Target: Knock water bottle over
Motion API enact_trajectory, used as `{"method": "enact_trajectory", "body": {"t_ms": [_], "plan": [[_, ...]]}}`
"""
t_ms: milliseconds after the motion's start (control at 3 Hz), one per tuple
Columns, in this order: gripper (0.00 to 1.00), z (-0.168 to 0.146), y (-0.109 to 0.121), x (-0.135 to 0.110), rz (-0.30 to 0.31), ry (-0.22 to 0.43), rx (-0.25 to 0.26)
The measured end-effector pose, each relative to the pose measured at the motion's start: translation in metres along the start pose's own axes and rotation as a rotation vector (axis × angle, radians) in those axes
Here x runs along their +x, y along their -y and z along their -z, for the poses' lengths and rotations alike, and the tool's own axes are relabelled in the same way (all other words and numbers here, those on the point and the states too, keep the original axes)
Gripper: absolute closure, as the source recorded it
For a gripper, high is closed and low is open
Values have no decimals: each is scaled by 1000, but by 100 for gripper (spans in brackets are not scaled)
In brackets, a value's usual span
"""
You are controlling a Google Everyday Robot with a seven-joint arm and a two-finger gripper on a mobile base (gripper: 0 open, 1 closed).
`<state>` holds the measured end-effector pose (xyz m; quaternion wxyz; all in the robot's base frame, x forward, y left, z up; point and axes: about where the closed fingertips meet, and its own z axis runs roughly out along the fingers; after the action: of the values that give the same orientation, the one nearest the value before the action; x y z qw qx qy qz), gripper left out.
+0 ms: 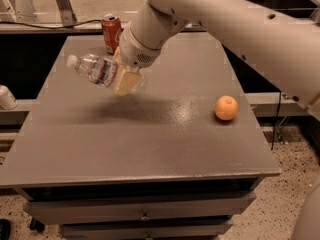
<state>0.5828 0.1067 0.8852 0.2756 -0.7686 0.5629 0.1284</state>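
Camera view: gripper, just in front of the can, has fingers clamped on the bottle, tilted nearly flat above the surface; lower gently before releasing

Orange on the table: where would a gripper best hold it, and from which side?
Probably grip the orange across its widest middle, from above: it is round and sits apart on the table. The gripper, above the table, is shut on the tilted water bottle.
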Motion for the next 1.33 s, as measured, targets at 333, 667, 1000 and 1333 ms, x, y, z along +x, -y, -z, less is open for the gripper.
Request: {"method": "enact_trajectory", "body": {"t_ms": [333, 667, 1000, 1333], "plan": [[100, 2, -10, 23, 64, -193, -15], [100, -2, -18, 37, 125, -330, -35], [100, -15, -30, 42, 193, -432, -73], [82, -23, -39, 45, 242, -510, -97]]}}
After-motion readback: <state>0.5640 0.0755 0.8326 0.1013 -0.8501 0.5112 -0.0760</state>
